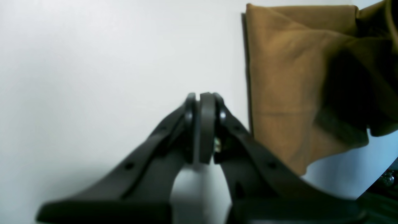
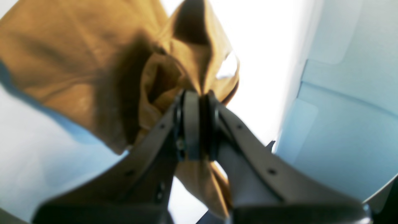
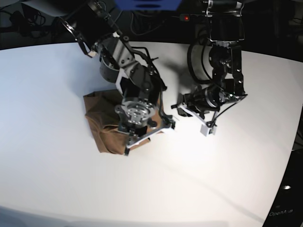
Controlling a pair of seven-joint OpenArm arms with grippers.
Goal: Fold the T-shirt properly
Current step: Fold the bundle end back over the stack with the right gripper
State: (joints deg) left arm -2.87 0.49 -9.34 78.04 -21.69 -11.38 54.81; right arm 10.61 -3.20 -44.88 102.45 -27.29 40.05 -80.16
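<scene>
White tabletop (image 3: 57, 94) carries the T-shirt (image 3: 102, 125) bunched at centre-left; the right gripper (image 2: 199, 96) pinches a fold of it, and the left gripper (image 1: 203, 99) sits closed and empty beside it; lifting one-handed could undo the fold

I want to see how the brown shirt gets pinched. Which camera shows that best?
The right wrist view: the right pincer is shut on a bunched fold of the T-shirt. The base view hides that grip behind the arm. The left wrist view shows only the shirt's folded edge.

Soft matt cloth T-shirt (image 1: 286, 77), smooth white table (image 3: 57, 94)
</scene>
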